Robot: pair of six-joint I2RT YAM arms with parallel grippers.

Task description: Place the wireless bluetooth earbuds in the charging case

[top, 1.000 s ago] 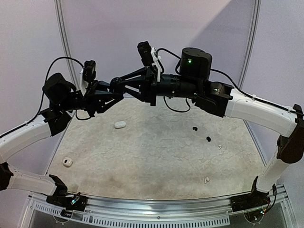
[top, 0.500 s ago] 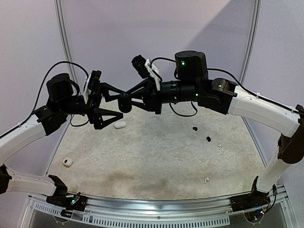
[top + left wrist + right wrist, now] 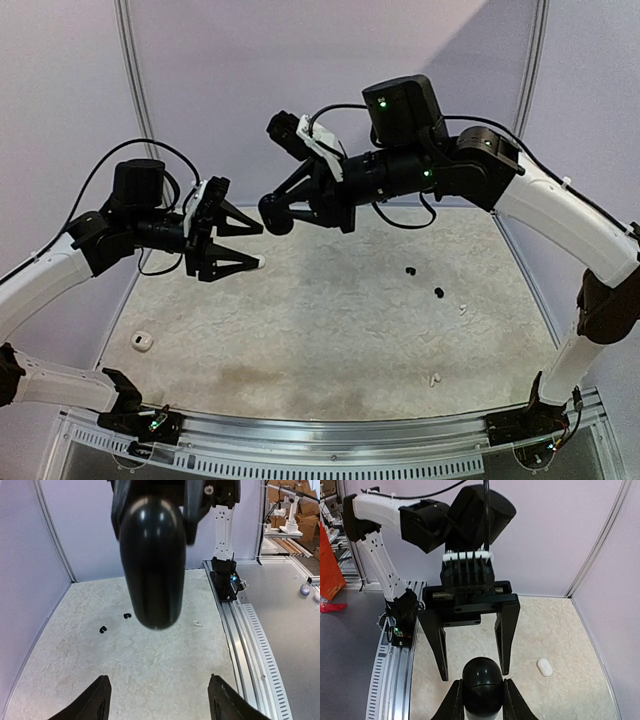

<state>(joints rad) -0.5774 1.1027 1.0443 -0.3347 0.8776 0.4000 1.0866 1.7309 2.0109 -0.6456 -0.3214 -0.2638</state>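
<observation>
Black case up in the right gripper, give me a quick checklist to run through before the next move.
1. Grip: right gripper shut on black case: ok.
2. Free hand: left gripper open and empty: ok.
3. Lid open to take buds: not ok, no opening shows.
4. Buds located: black earbuds lying loose on the table: ok.
5. Which way the lid seam faces: cannot tell.
</observation>
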